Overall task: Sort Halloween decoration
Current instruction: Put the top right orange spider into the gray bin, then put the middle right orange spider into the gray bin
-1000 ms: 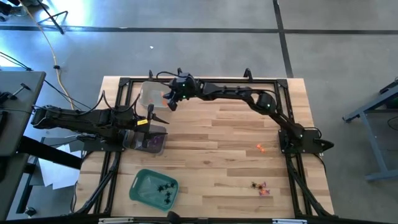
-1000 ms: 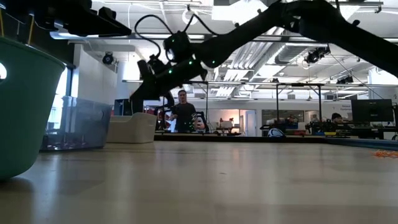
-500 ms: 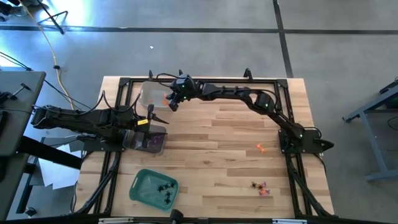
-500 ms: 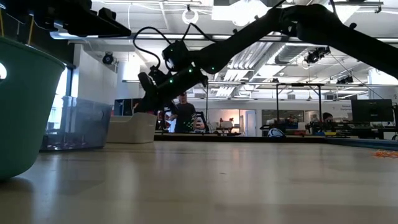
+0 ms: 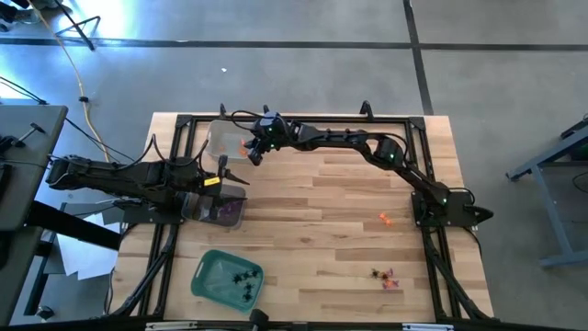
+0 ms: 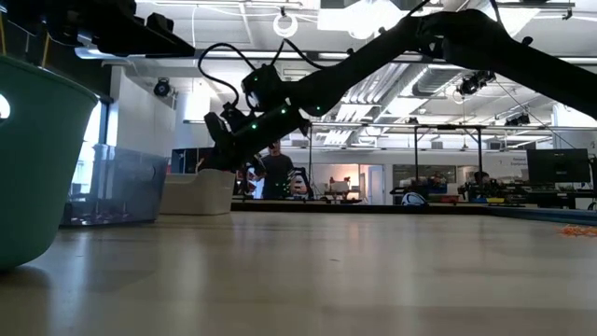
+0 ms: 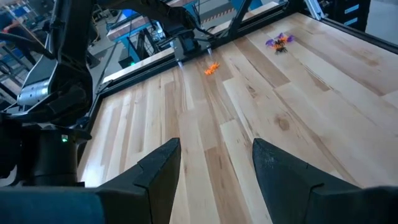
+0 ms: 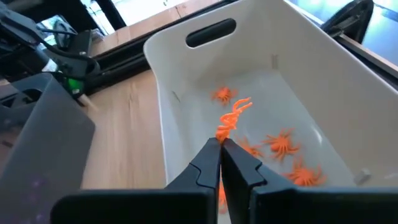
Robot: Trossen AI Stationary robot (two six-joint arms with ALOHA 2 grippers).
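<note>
Right gripper (image 8: 221, 144) over white bin (image 8: 323, 93) nr tabletop's far edge, fingers pinched on orange spider (image 8: 231, 119); more orange spiders (image 8: 283, 144) inside. Left gripper (image 7: 214, 163) spread apart, by clear bin (image 5: 225, 210).

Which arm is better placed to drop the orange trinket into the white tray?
The right. Its gripper is shut on an orange trinket directly above the white tray, where other orange pieces lie. The left gripper is open and empty by the clear bin.
</note>
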